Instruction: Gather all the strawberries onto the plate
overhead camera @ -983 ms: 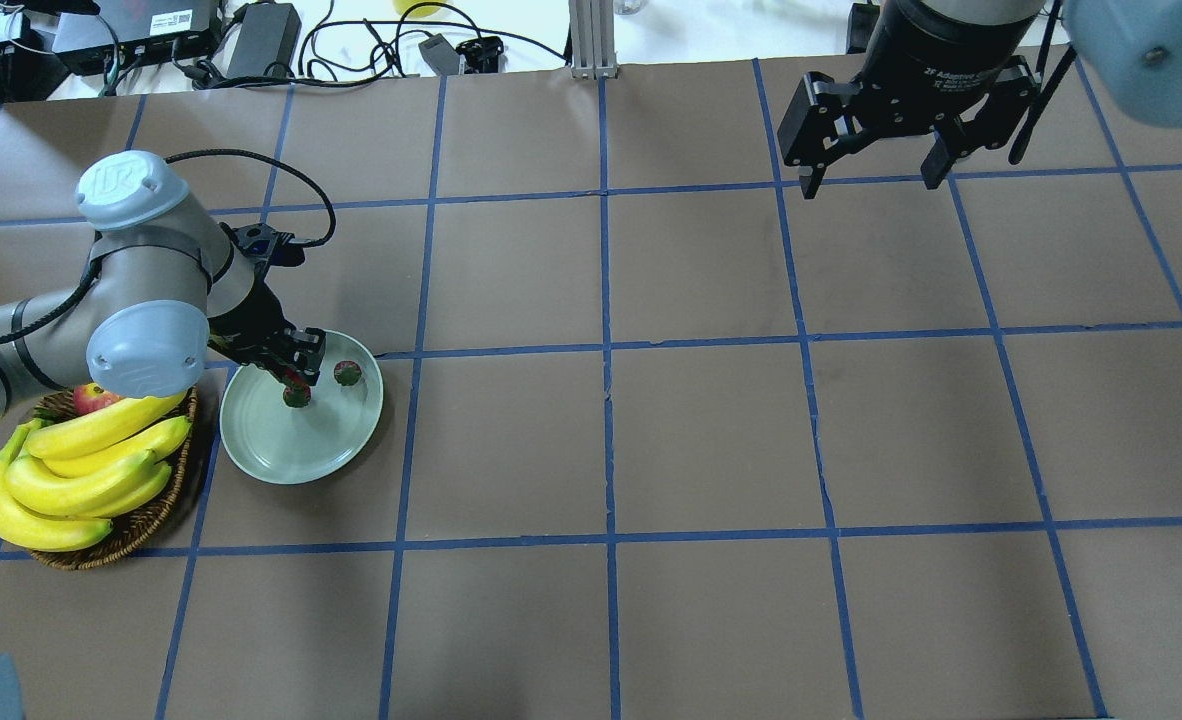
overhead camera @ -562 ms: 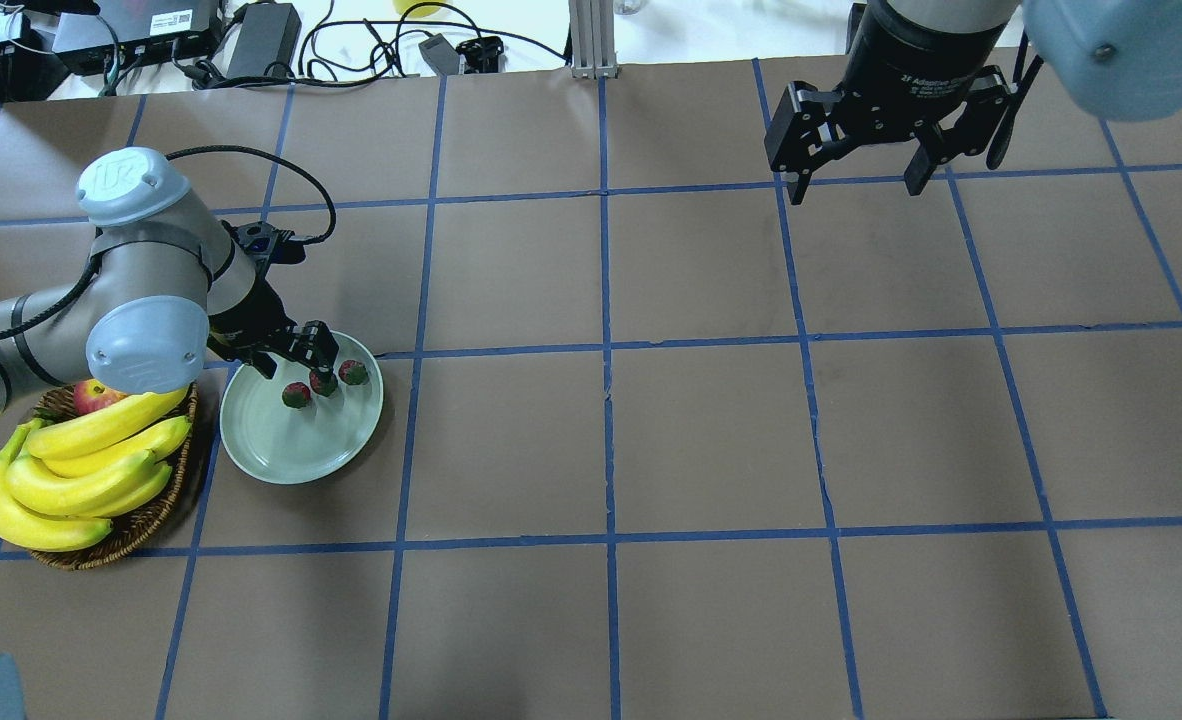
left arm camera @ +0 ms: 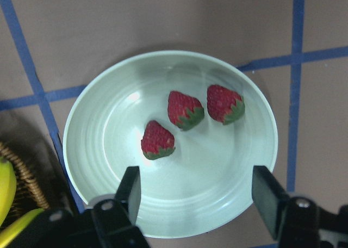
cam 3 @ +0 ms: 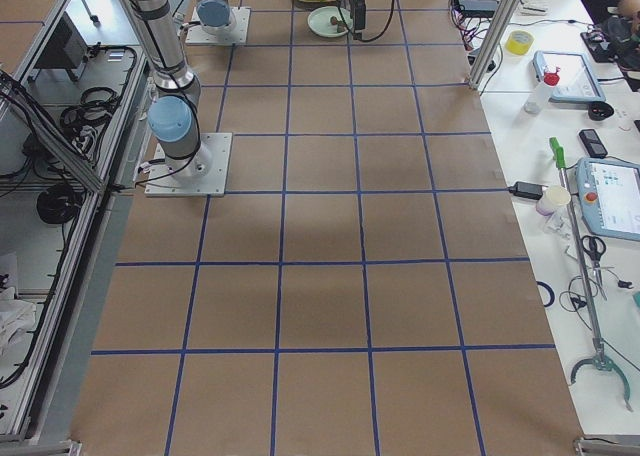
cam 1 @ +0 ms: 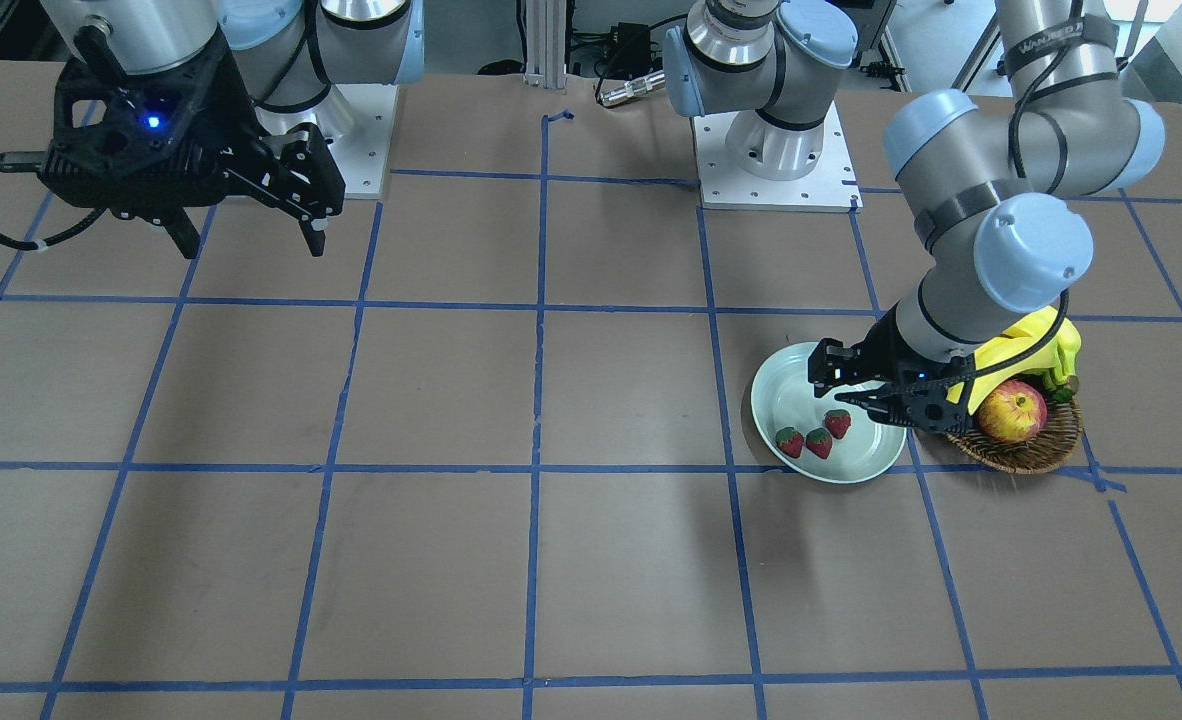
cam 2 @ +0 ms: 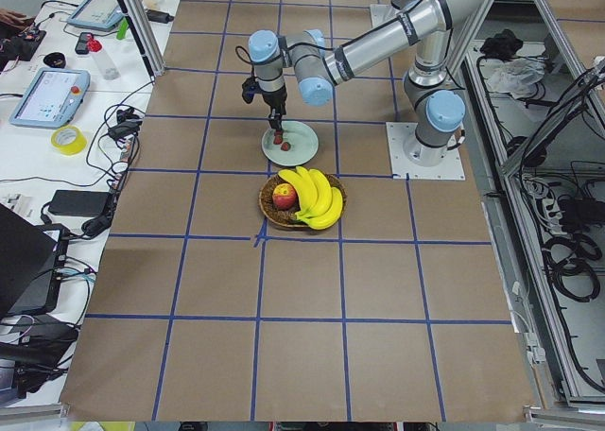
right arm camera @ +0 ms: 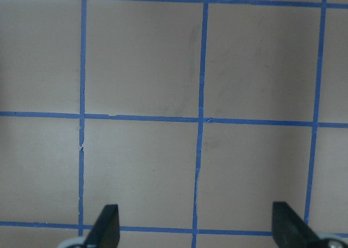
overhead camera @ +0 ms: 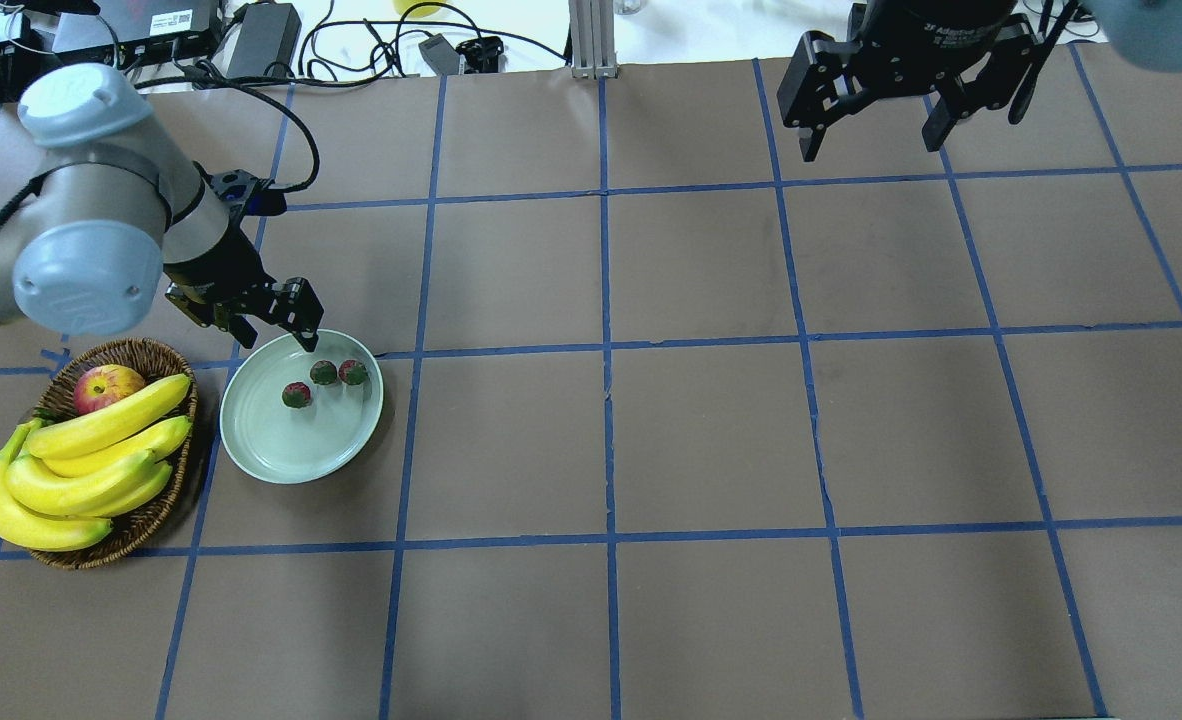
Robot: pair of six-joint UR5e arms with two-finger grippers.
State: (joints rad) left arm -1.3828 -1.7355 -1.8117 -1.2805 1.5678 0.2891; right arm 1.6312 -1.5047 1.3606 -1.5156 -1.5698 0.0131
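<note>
Three strawberries (left arm camera: 185, 110) lie in plate (left arm camera: 217, 204) (left gripper (left arm camera: 196, 176) parted)

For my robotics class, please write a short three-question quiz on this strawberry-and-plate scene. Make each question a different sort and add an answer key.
1. How many strawberries lie on the mint-green plate?
2. True or false: the left gripper is shut on a strawberry.
3. Which fruit shares the wicker basket with the bananas? A) apple B) orange C) pear

Key
1. Three.
2. False: it is open and empty, above the plate.
3. A.
</note>
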